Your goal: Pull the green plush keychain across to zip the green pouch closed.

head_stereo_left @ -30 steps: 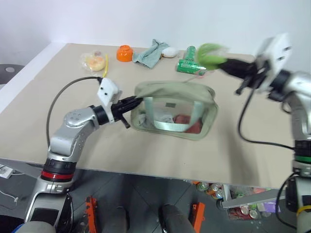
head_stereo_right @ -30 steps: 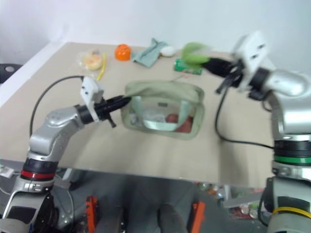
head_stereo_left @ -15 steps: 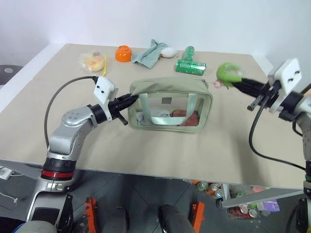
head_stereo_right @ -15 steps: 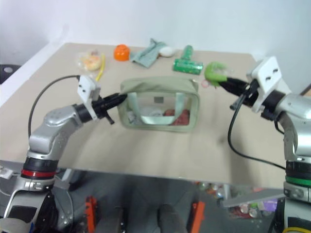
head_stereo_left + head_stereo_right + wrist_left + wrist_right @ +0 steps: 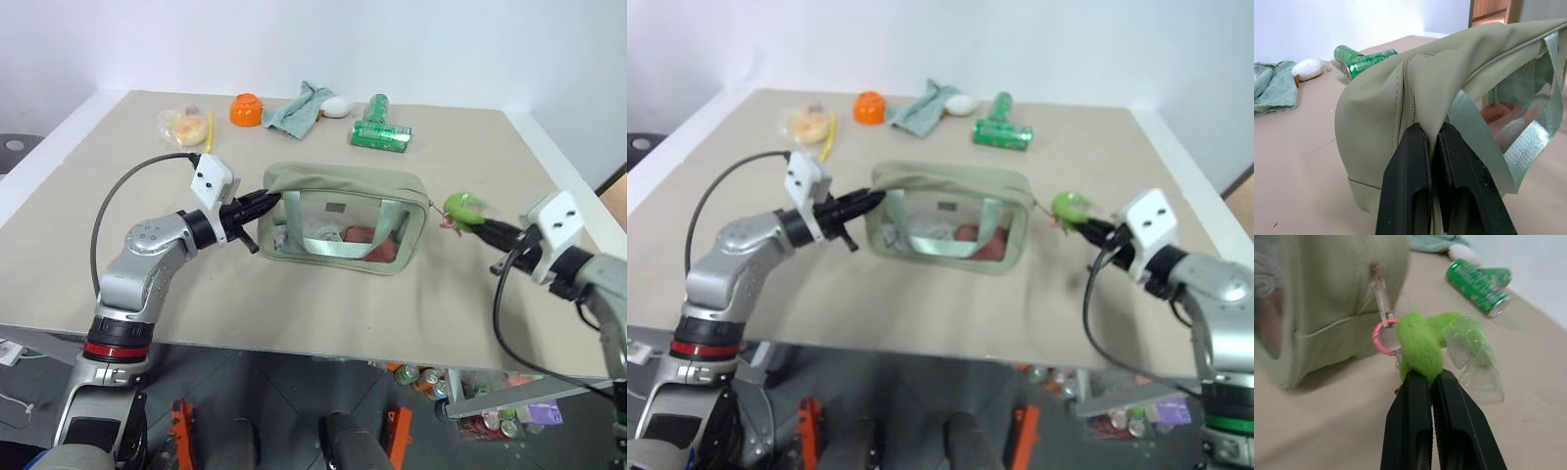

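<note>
A: Where is the green pouch sitting?

B: It is sitting in the middle of the frame, on the tabletop. Its clear side is facing us, and something red and something white are showing through it.

A: What is the left hand doing?

B: It is pinching the left end of the pouch. In the left wrist view its two black fingers are squeezing a fold of the pouch fabric right beside the zipper.

A: And the right hand?

B: It is at the right of the frame, just past the right end of the pouch. It is clenching the green plush keychain. In the right wrist view the fuzzy charm is sticking up between the black fingers.

A: Is the keychain joined to the pouch?

B: Yes. A little pink ring is linking it to the zipper pull at the pouch's right end. A bit of clear plastic is hanging on the charm too.

A: What is lying at the top of the frame?

B: A dark green can is lying on its side. To its left a white thing is touching a teal-grey cloth. Further left an orange bowl is sitting, and in the upper left a yellowish thing in a clear wrap is lying beside a yellow stick.
</note>
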Robot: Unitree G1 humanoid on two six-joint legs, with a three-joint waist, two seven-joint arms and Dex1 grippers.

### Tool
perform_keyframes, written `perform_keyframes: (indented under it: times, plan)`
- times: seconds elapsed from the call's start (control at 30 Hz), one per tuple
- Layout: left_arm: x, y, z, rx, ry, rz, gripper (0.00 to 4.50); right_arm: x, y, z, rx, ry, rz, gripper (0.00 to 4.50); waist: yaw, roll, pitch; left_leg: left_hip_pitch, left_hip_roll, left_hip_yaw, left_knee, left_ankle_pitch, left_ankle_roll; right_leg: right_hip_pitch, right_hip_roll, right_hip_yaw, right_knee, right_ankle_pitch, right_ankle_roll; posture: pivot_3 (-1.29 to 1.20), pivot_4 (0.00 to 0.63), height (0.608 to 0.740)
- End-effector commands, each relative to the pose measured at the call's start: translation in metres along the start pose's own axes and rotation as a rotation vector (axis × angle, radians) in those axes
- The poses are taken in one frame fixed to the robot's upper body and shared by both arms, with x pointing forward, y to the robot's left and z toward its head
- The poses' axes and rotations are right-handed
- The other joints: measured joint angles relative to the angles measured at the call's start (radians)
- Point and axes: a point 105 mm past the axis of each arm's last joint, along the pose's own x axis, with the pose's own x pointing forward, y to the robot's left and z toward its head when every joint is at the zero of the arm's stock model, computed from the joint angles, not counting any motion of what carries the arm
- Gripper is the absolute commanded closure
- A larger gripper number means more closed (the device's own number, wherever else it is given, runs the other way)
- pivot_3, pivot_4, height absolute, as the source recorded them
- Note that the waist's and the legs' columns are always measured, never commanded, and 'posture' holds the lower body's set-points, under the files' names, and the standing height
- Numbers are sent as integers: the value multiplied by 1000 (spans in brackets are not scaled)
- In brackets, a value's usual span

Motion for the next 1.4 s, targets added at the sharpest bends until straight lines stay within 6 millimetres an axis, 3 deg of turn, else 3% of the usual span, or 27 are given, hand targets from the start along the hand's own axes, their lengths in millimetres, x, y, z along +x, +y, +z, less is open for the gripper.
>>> perform_keyframes:
  times: [0.03, 0.13, 0.33, 0.53, 0.57, 0.77, 0.97, 1.07, 1.17, 1.27, 1.4]
  plan:
    - [0, 0, 18, 54, -42, -5, 4500, 7, 9, -2, 9, 1, -19, 4476, 0, 0, 0, 0, 0, 0, 0, 0, 0, 0, 0, 0, 0, 0, 0, 0, 150, 740]
    - [0, -2, 18, 57, -44, -13, 4500, 15, 11, -2, 66, -14, -29, 4476, 0, 0, 0, 0, 0, 0, 0, 0, 0, 0, 0, 0, 0, 0, 0, 0, 150, 740]
    - [1, -3, 19, 54, -46, -14, 4500, 18, 8, 4, 41, -30, -19, 2542, 1, 0, 0, 0, 0, 1, 0, 0, 0, 0, 0, 0, 0, 0, 0, 0, 150, 740]
    - [-1, -5, 18, 48, -43, -24, 4500, 5, -4, 24, 51, -77, 11, 509, 1, 0, 0, 0, 0, 1, 0, 0, 0, 0, 0, 0, 0, 0, 0, 0, 150, 740]
    - [-2, -6, 21, 42, -55, -32, 4125, 0, -8, 31, 68, -93, 23, 89, 2, 0, 0, 0, 0, 1, 0, 0, 0, 0, 0, 0, 0, 0, 0, 0, 150, 740]
    - [-13, -6, 40, 47, -122, -47, 2039, -25, -8, 57, 168, -111, 130, 0, 2, 0, 0, -1, 0, 0, 0, 0, 0, 0, 0, 0, -1, 0, 1, 0, 150, 740]
    - [-38, 8, 51, 3, -157, 42, 30, -31, 14, 57, 227, -84, 213, 0, 0, 0, 0, 0, 1, -1, 0, 0, 0, 0, 0, -1, -1, 0, 0, 0, 150, 740]
    - [-63, 23, 33, 33, -75, 160, 30, -35, 27, 45, 221, -32, 246, 0, 1, 0, 0, 0, 0, 0, 0, 0, 0, 1, 0, 0, -1, 0, 0, 0, 150, 740]
    - [-93, 27, 0, 49, 45, 270, 30, -39, 48, 29, 171, 5, 274, 0, 1, 0, 0, 0, 1, 0, -1, -1, 0, 1, 0, 0, -2, -1, 1, 0, 150, 740]
    - [-102, 7, -28, 30, 124, 242, 30, -39, 63, 20, 200, -6, 281, 0, 2, 0, 0, 0, 1, 0, -1, -1, 0, 0, 0, -1, -2, -1, 1, 0, 150, 740]
    - [-96, -17, -54, 72, 206, 207, 30, -36, 73, 12, 198, -43, 243, 0, 7, -1, 0, 0, 0, 0, 2, -1, -1, 2, -1, -1, -3, -3, -4, 0, 150, 740]
